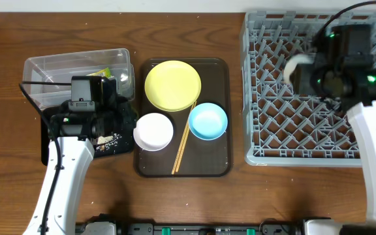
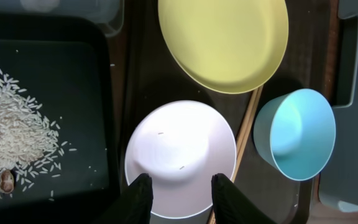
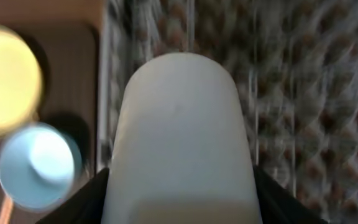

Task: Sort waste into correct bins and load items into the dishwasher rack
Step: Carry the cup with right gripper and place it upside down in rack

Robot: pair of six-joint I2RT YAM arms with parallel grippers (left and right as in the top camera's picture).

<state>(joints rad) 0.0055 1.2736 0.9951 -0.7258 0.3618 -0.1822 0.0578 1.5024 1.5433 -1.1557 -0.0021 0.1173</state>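
Right tool (image 3: 180, 198) is clamped on the small pale cup (image 3: 179, 124), over the far-left pegs of the dishwasher rack (image 1: 302, 155) — the cup's long axis runs straight out from the tool. Left tool (image 2: 180, 194), spread apart, hovers well above the near rim of the white bowl (image 2: 180, 152).

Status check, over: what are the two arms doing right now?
Right pincer shut on pale cup, over rack. Left pincer open at white bowl. No obstruction seen.

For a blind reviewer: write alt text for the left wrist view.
Left gripper, jaws open, hangs over the near edge of the white bowl. Yellow plate beyond, light blue bowl right, chopsticks between the bowls; rice in the black tray left.
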